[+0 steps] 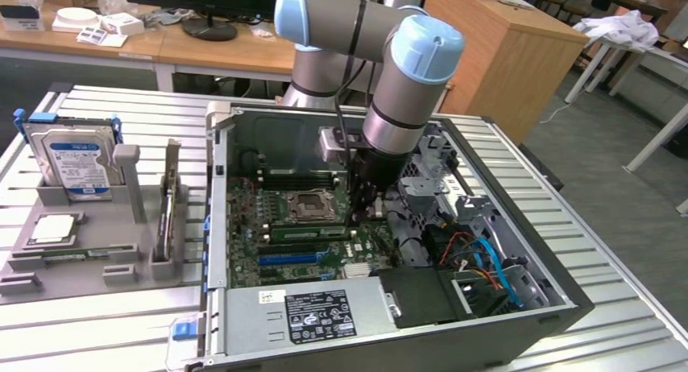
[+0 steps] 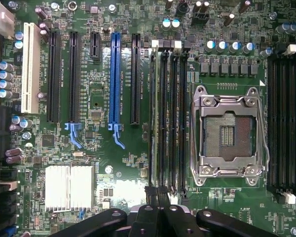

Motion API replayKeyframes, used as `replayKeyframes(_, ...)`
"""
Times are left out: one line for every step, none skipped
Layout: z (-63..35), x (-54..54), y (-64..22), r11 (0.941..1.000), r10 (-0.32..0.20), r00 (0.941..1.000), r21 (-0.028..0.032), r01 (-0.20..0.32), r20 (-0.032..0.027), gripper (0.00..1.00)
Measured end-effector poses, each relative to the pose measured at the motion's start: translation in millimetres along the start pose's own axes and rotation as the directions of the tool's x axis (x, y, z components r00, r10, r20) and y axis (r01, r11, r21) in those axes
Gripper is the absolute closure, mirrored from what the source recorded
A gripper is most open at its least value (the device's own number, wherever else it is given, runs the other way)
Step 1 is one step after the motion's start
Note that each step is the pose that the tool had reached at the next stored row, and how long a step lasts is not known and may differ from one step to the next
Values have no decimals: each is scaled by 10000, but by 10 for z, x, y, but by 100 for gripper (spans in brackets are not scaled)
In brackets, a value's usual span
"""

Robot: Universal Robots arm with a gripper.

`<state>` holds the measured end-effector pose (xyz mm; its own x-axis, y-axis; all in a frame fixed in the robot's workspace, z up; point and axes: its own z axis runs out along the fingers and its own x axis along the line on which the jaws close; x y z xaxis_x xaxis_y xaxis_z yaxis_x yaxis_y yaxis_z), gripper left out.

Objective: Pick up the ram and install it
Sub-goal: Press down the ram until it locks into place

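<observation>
While the arm reaches down into the open computer case [image 1: 543, 295] on the counter [image 1: 97, 324], the claw [image 1: 362, 209] hangs just above the motherboard [image 2: 123, 163], its fingers [image 2: 151, 193] pressed together at the end of the memory slots [image 2: 167, 113] beside the empty processor socket [image 2: 230, 133]. A ram [image 1: 306, 233] stick appears seated in a slot near the claw (the green edge is faint, so this is not certain). On the exterior view's left, a grey holder [image 1: 76, 251] carries a hard drive [image 1: 73, 167] and a processor chip [image 1: 54, 229].
</observation>
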<state>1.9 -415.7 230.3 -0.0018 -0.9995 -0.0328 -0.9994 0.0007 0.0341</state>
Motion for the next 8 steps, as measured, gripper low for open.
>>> replayKeyframes(5,0,0,10000,0,10000,-1,0,-1,89)
replayKeyframes(6,1,0,10000,0,10000,-2,0,-5,89)
replayKeyframes(6,1,0,10000,0,10000,-2,0,-5,89)
replayKeyframes(6,1,0,10000,0,10000,-2,0,-5,89)
replayKeyframes(6,1,0,10000,0,10000,-2,0,-5,89)
replayKeyframes(8,1,0,10000,0,10000,-1,0,0,89)
replayKeyframes(13,1,0,10000,0,10000,0,0,7,89)
replayKeyframes(18,1,0,10000,0,10000,0,0,8,89)
